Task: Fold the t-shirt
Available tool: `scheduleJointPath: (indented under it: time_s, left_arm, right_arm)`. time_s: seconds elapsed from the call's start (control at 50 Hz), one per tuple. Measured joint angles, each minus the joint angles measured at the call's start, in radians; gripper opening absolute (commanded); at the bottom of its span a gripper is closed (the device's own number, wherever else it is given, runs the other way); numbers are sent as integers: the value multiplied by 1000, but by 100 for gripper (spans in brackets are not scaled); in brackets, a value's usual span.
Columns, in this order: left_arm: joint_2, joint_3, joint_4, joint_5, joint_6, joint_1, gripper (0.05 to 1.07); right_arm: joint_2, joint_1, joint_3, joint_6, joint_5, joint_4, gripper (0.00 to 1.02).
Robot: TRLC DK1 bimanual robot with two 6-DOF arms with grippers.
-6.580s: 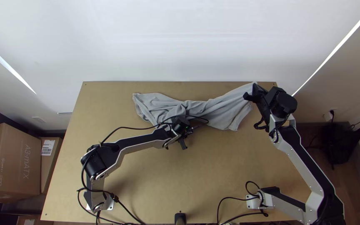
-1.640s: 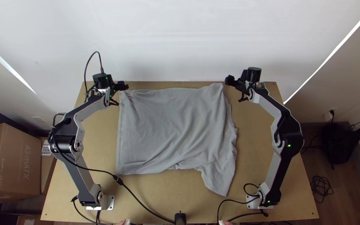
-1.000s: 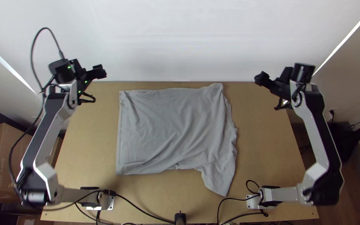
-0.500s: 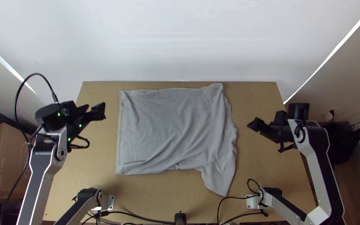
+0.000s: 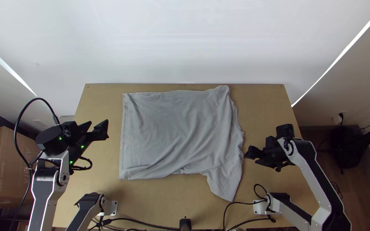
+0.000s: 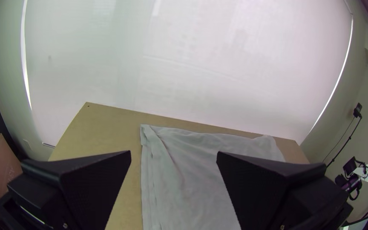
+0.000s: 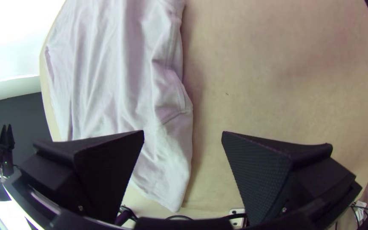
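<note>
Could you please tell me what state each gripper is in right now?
Left gripper: open, fingers wide apart, holding nothing.
Right gripper: open too, holding nothing, near the t-shirt.

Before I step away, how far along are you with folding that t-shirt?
Done: the t-shirt lies spread fairly flat on the table, with wrinkles. In hand: nothing; the left gripper and right gripper are open, on either side of it. Left: seemingly most of the folding, likely starting with the sleeve jutting toward the near edge.
</note>
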Motion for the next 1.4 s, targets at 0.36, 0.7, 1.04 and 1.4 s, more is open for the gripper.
scheduleJointPath:
  time_s: [0.36, 0.7, 1.04, 1.4]
  left_arm:
    - [-22, -8, -4, 0, 14, 1, 103]
    - [-27, -8, -4, 0, 33, 16, 103]
    - [-27, -9, -201, 45, 159, 28, 103]
    - [-28, -101, -625, 115, 589, 25, 102]
  right_arm:
    - [111, 77, -66, 9, -11, 148, 80]
    - [201, 79, -84, 21, -13, 264, 70]
    - [212, 92, -112, 23, -14, 370, 4]
    - [212, 92, -117, 23, -10, 385, 4]
